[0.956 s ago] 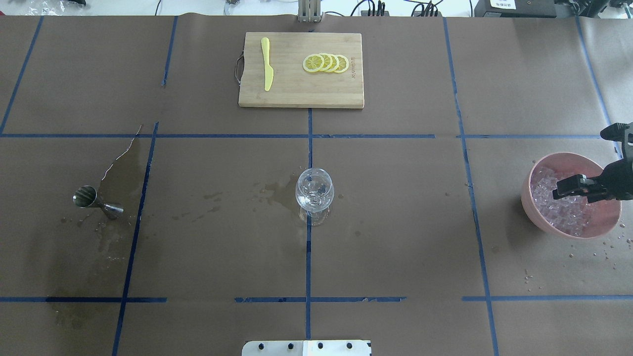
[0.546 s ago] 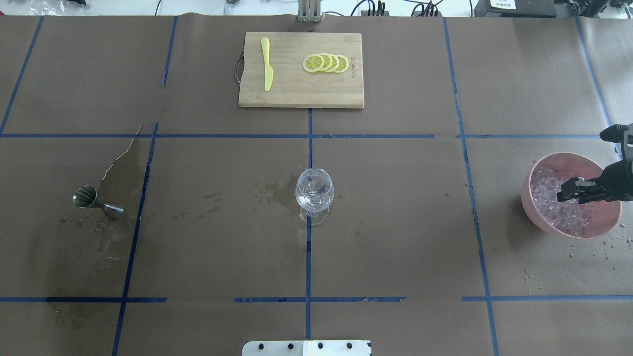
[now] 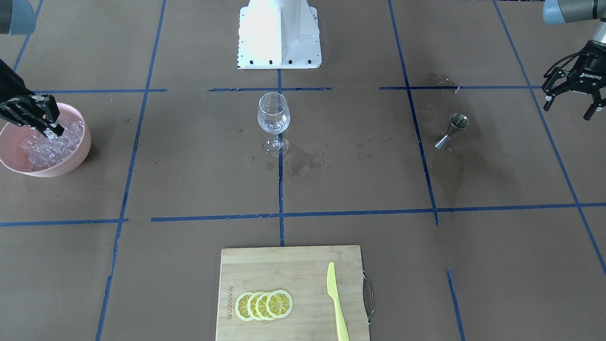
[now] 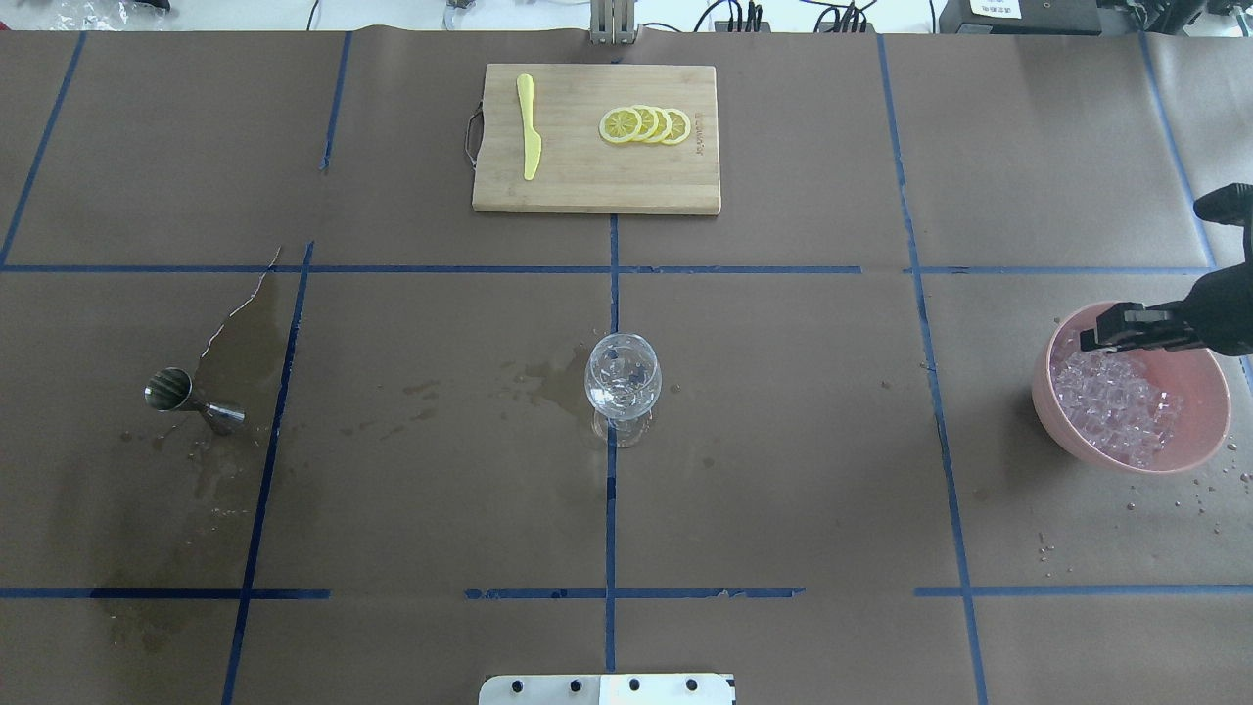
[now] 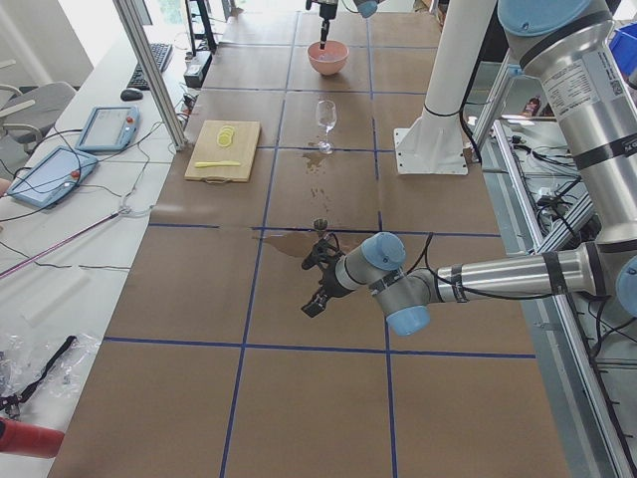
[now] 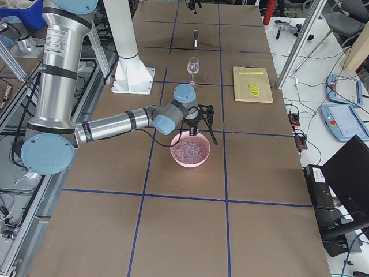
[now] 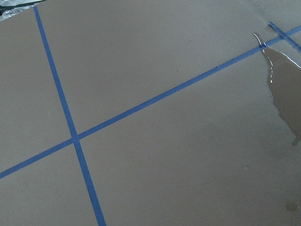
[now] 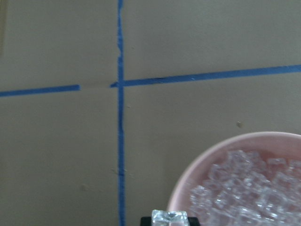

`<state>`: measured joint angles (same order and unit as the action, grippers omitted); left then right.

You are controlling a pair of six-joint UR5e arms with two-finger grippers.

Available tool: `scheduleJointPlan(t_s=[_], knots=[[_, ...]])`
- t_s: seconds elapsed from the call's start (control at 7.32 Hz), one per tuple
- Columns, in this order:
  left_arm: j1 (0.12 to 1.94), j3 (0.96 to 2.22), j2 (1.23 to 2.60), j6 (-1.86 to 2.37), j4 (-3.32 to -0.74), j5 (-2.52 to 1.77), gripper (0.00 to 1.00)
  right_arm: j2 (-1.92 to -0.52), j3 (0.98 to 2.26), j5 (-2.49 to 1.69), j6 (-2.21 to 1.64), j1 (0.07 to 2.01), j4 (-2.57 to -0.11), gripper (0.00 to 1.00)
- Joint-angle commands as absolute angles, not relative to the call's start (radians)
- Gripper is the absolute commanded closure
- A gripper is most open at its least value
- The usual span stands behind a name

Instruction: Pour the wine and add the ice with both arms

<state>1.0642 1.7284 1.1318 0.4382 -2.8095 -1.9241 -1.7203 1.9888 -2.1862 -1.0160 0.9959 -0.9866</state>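
Observation:
The clear wine glass [image 4: 623,377] stands upright at the table's middle, with a dark wet wine patch [image 4: 548,380] beside it. The ice [image 4: 1116,403] is heaped in a pink bowl [image 4: 1041,392] at the right. My right gripper [image 4: 1098,339] hangs over the bowl's far left rim, above the heap. In the right wrist view it is shut on one ice cube [image 8: 169,217]. My left gripper [image 3: 570,102] is open and empty, held above the paper beyond the steel jigger [image 3: 452,129]; it is out of the overhead view.
The jigger [image 4: 191,397] stands beside a large wet patch [image 4: 245,338] with a shining edge. A wooden board [image 4: 595,186] with lemon slices [image 4: 644,125] and a yellow knife [image 4: 529,127] lies at the far middle. The white pedestal [image 3: 279,33] stands on the near side of the glass.
My right gripper shut its fingers in the ice, then rose out of the heap and moved toward the bowl's far left rim with a cube. Nothing else in the overhead view has moved.

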Motion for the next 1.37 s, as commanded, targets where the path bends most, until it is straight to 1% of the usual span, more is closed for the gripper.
scheduleJointPlan(t_s=[0.0,0.27,0.68,0.82,1.23], knots=[[1.065,1.736,1.134,0.443,-2.813,-1.927,0.0,-1.552,2.023,-2.162,-1.318,0.918,-0.986,1.0],[1.065,1.741,1.134,0.445,-2.833,-1.927,0.0,-1.385,2.025,-2.03,-1.56,0.754,-1.006,1.0],[1.065,1.729,1.138,0.445,-2.839,-1.927,0.0,-1.011,2.025,-1.811,-1.73,0.542,-1.398,1.0],[1.065,1.729,1.138,0.446,-2.839,-1.927,0.0,-0.961,2.016,-1.774,-1.752,0.502,-1.431,1.0],[1.066,1.735,1.138,0.481,-2.842,-1.925,0.0,-0.951,2.014,-1.763,-1.772,0.482,-1.431,1.0]])
